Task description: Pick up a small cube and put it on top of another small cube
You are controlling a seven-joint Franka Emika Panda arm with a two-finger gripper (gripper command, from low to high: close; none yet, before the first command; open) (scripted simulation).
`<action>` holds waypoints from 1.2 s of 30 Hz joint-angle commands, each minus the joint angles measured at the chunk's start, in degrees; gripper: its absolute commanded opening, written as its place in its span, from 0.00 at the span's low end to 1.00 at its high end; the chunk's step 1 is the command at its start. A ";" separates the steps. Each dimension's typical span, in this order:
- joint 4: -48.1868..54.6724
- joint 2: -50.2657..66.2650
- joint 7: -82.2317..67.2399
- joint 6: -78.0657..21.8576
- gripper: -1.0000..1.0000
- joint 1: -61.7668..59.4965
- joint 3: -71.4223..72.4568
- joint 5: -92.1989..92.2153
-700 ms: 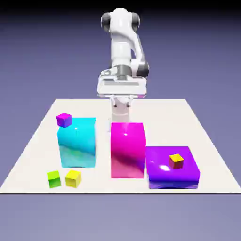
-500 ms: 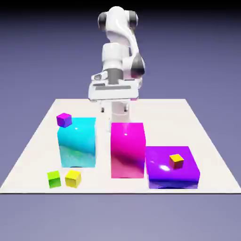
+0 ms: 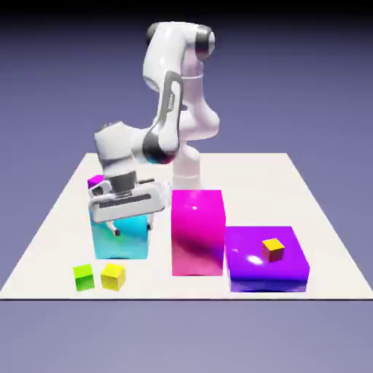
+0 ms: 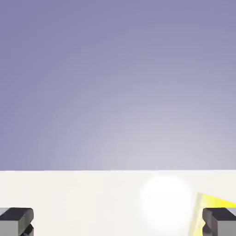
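Looking across the white table (image 3: 306,189) in the exterior view, we find the gripper (image 3: 133,228) hanging low in front of the big cyan block (image 3: 120,237), its fingers spread wide apart and holding nothing — in the hand view the two grey fingertips (image 4: 16,220) sit at opposite bottom corners with only bare table and backdrop between them. The small green cube (image 3: 84,277) rests on the table at about seven o'clock from the gripper, near the front edge, with the small yellow cube (image 3: 113,276) just beside it on the exterior view's right; they look close to touching, though we cannot tell whether they do. The small purple cube (image 3: 95,181) with its magenta top sits on the cyan block's back corner at about ten o'clock from the gripper, partly hidden by the hand. At three o'clock of the cyan block stands the tall magenta block (image 3: 197,232), and further on the low big purple block (image 3: 266,262) carrying a yellow-topped cube (image 3: 273,249). In the hand view a yellow sliver (image 4: 209,203) shows by the right-hand fingertip.
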 commanded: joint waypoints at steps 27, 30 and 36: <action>17.91 48.57 -53.75 -17.82 0.00 6.49 -20.70 44.10; 15.65 44.94 -52.35 -19.25 0.00 9.07 -24.85 40.08; 15.59 33.86 -43.73 -18.23 0.00 9.96 -25.26 33.99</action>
